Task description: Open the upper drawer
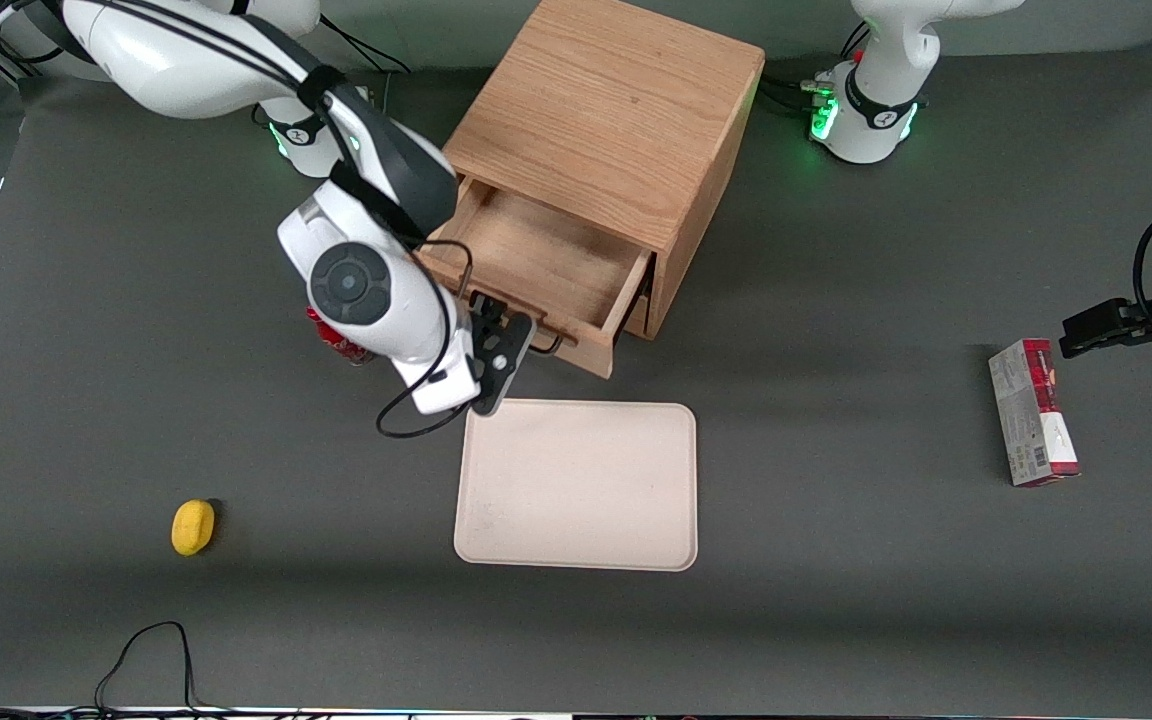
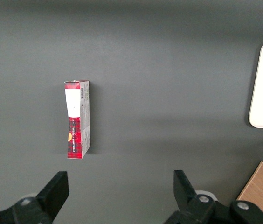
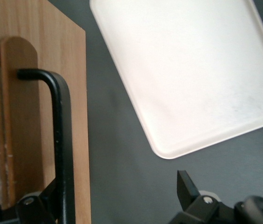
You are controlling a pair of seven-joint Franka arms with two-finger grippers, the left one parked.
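Oak cabinet [image 1: 616,110] stands mid-table, its upper drawer [image 1: 546,265] already pulled well out toward the front camera, interior bare, nothing in it. Cream tray [image 1: 576,485] lies just in front of the drawer, also bare. Black bar handle [image 3: 61,140] runs along the drawer front, sitting between the jaws of the gripper [image 1: 508,352]; fingers spread, not clamped. Only the right arm is near.
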